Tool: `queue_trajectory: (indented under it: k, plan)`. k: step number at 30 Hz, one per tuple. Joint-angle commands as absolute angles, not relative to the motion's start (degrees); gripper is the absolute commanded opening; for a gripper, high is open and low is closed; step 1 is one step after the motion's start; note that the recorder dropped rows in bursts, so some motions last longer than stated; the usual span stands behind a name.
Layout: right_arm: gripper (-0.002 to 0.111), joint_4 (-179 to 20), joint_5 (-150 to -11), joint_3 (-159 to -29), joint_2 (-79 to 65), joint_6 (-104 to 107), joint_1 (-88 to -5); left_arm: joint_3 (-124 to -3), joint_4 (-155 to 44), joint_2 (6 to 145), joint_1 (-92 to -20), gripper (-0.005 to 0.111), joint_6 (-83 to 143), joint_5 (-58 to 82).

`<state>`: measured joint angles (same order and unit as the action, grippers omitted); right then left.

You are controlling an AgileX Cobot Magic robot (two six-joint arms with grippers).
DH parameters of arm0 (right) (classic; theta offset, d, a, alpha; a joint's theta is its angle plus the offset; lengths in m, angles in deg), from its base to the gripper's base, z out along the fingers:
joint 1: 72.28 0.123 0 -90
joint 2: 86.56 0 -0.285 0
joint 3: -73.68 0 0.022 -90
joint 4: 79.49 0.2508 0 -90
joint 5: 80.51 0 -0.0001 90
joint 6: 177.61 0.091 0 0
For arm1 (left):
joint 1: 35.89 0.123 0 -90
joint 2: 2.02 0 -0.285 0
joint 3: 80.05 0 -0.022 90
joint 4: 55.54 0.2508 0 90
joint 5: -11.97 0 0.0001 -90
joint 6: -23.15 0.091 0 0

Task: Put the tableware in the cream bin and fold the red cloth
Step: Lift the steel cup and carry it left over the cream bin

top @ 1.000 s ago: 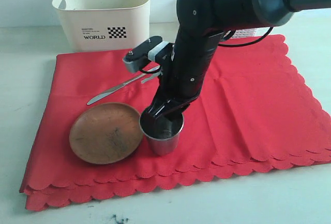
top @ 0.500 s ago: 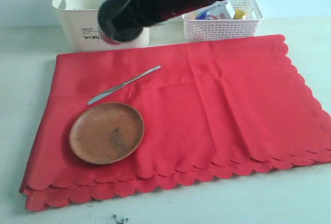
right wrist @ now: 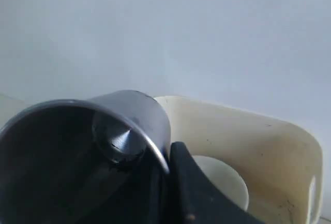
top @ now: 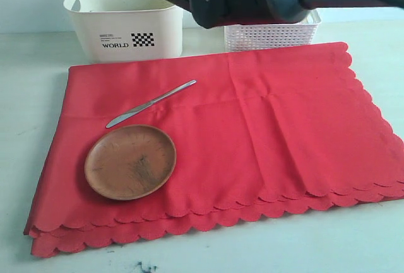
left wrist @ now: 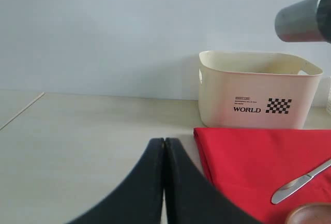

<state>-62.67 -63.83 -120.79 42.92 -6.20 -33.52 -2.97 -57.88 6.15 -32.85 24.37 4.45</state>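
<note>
Right wrist view — claw (right wrist: pixel 164 171) pinches steel cup (right wrist: pixel 129 115) rim above cream bin (right wrist: pixel 253 136).

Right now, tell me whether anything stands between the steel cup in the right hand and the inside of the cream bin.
Nothing visible does. The right hand holds the steel cup above the cream bin, whose top is open. A white bowl already lies on the bin's floor, with free room beside it.

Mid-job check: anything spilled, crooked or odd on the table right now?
Nothing spilled. The steel cup hangs tipped sideways in the right pincer above the cream bin. Small dark specks dot the table in front of the red cloth.
</note>
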Motion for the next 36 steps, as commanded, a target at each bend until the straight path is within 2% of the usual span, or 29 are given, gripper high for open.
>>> queue_trajectory:
  k: [1,5,11,31,36]
  plan:
    - [0.000,-58.8,-64.5,-132.1,49.8,-6.0,-33.7,-2.8,-57.9,5.8,-33.1,0.002,24.4,4.6]
    - [0.000,-55.0,-64.4,-138.2,54.6,-6.6,-33.7,-2.8,-57.9,5.8,-33.1,0.002,24.4,4.6]
    - [0.000,-40.8,-61.6,-139.2,55.3,-17.7,-33.7,-2.8,-57.9,5.8,-33.1,0.002,24.4,4.6]
    - [0.000,-40.7,-78.0,-139.2,51.9,-18.6,-33.6,-2.8,-57.9,5.8,-33.1,0.002,24.4,4.6]
    - [0.000,-41.1,-79.3,-139.2,49.9,-23.5,-30.9,-2.8,-57.9,5.8,-33.1,0.002,24.4,4.6]
